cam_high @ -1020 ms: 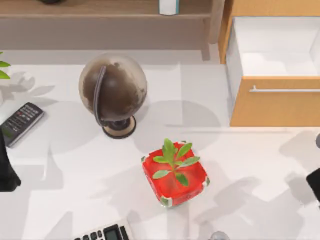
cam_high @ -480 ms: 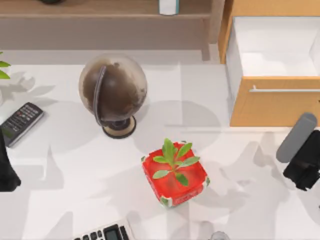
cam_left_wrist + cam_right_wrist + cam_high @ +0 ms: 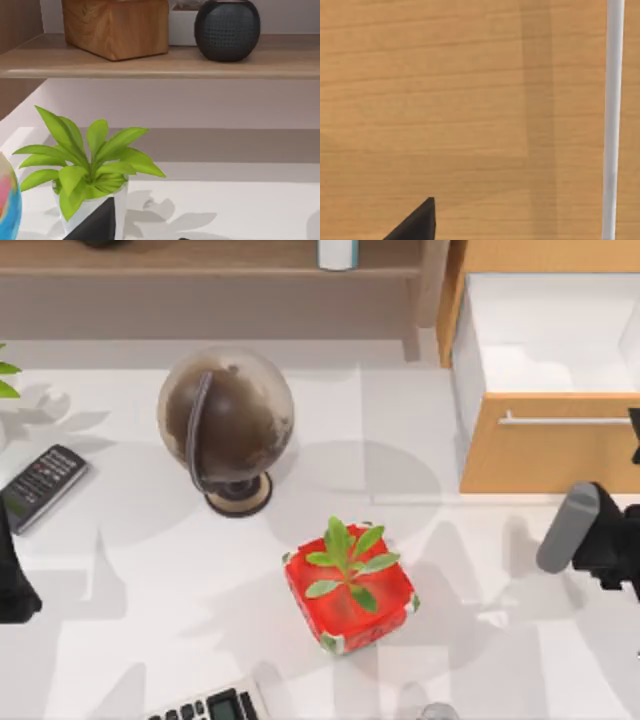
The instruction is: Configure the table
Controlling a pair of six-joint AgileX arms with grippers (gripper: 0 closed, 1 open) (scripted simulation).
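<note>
right arm (image 3: 590,540) sits at the counter's (image 3: 180,590) right edge, just below the open drawer (image 3: 550,440). its wrist view faces the wood front and handle bar (image 3: 612,120) close up, so that arm's nearer. can't tell how its jaws stand. left arm (image 3: 12,580) parked far left.

Reads as an office or home study — a rendered desk setup. Broad white table (image 3: 180,590) carrying a dark globe (image 3: 225,420) toward the back left, a remote (image 3: 40,485) at the left edge and a calculator (image 3: 205,708) at the front edge. Red-potted plant (image 3: 350,585) near the middle. Open wooden drawer (image 3: 545,390) with a metal handle at the back right corner. Behind the desk — a wooden shelf (image 3: 160,62) holding a wooden box (image 3: 115,25) and a round black speaker (image 3: 227,27), above another potted plant (image 3: 87,172).
</note>
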